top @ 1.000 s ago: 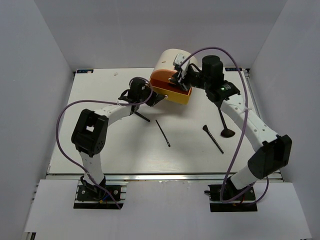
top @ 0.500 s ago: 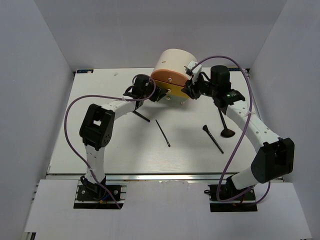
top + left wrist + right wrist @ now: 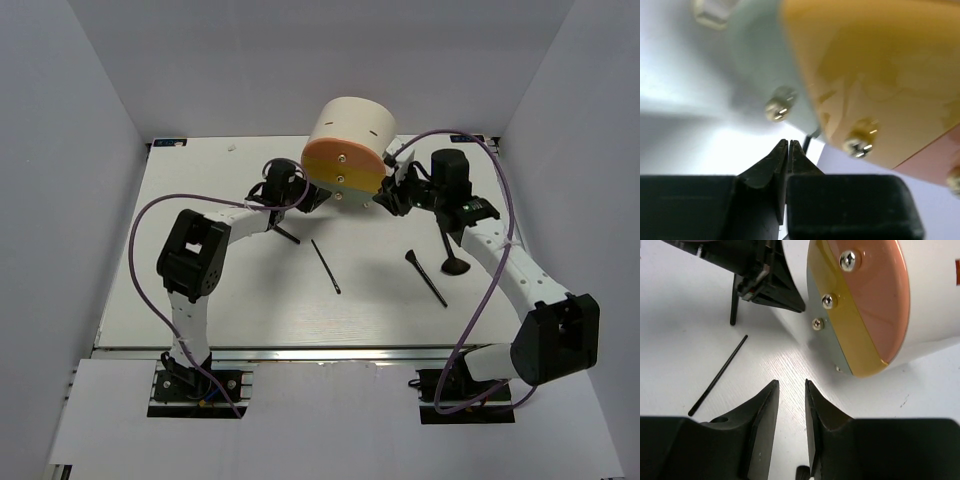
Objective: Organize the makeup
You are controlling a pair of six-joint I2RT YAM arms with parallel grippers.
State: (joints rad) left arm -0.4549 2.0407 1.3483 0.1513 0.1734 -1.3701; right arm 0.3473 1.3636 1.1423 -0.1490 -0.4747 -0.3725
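The cream cylindrical case (image 3: 352,128) lies on its side at the back with its orange-yellow drawer fronts (image 3: 343,170) flush. My left gripper (image 3: 311,195) is shut and empty just left of the fronts; the left wrist view shows its tips (image 3: 790,143) below the orange front (image 3: 880,75). My right gripper (image 3: 386,198) is slightly open and empty just right of the case, over bare table (image 3: 791,384). A slim black stick (image 3: 325,266) lies mid-table. Two black brushes (image 3: 427,277) (image 3: 449,245) lie to the right. Another black brush (image 3: 284,233) lies under the left arm. No sponges or red-and-black sticks show.
White walls close in the table (image 3: 200,290) on three sides. The right wrist view shows the case front (image 3: 865,305), the left gripper (image 3: 770,285), the slim stick (image 3: 717,376) and a black handle (image 3: 733,300).
The orange drawer that stood pulled out is now pushed in flush. My right gripper has drawn back to the right of the case. My left gripper has moved a little lower by the case front.
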